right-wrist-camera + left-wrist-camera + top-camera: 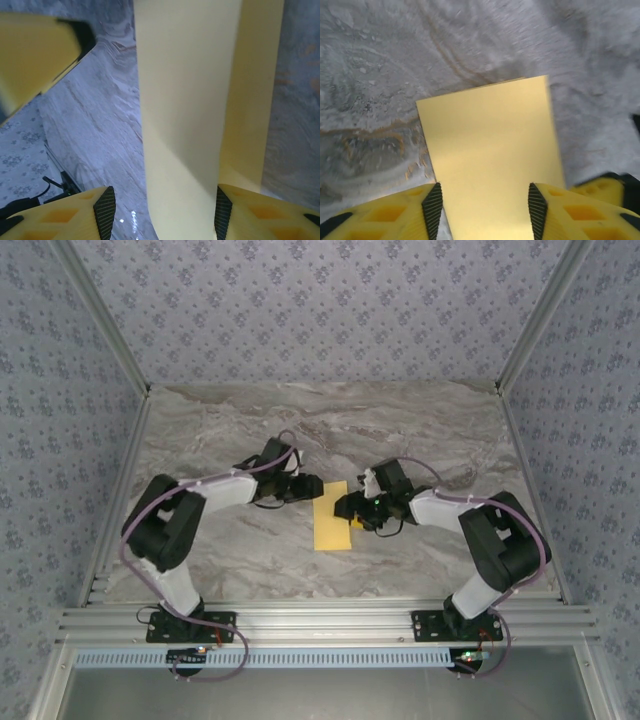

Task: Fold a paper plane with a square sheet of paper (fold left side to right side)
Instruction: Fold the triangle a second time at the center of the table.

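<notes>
Two grippers meet over the paper, one from each side. The left gripper (485, 209) stands with its jaws parted, released and gripping nothing. Its chunky yellow plastic fingers (395, 216), moulded with square hollows and faced with black ribbed pads (433, 207), straddle the near end of a thin, plain yellow-orange sheet of paper (490, 145). The right gripper (162, 210) is built the same way and is also spread, holding nothing, with the paper running between its ribbed pads (104, 210).

The sheet of paper is matte, smooth and unmarked, with crisp straight edges and sharp corners. It lies doubled into a narrow rectangle at the middle of the table, its long sides running away from the arm bases. The left wrist view shows a hairline of a second layer along its far edge. The right wrist view shows a broad pale band with a narrower, deeper yellow strip beside it; whether the upper layer lies flat or lifts, I cannot tell.

Seen from above, the left gripper sits at the paper's far left edge and the right gripper at its right edge. Under them is a tabletop (240, 420) with a grey and brown veined marble look. The black-and-white jointed left arm (170, 530) and right arm (500, 540) trail lilac cables back to ribbed aluminium rails (330, 625). Blue-grey wallpaper (320, 310) with a small flower print encloses the cell.
</notes>
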Controlling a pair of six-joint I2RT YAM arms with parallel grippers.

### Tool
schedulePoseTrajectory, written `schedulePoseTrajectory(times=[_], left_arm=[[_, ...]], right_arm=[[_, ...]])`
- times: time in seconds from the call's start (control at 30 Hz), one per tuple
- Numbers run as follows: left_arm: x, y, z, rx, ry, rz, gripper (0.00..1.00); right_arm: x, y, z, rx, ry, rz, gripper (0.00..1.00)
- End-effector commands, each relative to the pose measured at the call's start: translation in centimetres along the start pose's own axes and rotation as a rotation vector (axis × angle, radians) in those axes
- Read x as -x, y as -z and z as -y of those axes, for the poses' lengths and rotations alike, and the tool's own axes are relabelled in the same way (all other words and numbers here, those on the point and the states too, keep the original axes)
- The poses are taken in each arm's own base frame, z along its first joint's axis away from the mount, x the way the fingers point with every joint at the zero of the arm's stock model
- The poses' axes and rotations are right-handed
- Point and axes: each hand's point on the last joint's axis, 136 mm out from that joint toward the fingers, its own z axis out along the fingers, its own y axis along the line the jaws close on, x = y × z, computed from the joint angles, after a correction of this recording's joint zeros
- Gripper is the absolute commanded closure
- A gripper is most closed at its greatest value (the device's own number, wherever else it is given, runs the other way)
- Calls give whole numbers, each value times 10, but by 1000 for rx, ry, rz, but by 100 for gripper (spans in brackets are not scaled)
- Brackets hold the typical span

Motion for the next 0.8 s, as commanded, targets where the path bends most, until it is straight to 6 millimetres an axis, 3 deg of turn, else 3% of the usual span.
schedulePoseTrajectory(times=[0.0, 0.13, 0.3, 0.47, 0.77], left_arm=[[11, 38, 27, -75, -107, 150, 45], [-22, 62, 40, -64, -224, 181, 38], [-69, 69, 60, -53, -347, 156, 33], [-100, 56, 71, 8, -425, 109, 30], [-116, 20, 81, 191, -557, 47, 23]], right_arm=[[18, 3, -15, 60, -6, 4, 43], [31, 1, -24, 90, -7, -15, 44], [44, -2, -27, 75, -3, -25, 44], [51, -3, -28, 73, -12, -33, 44], [52, -3, -29, 60, -12, -35, 44]])
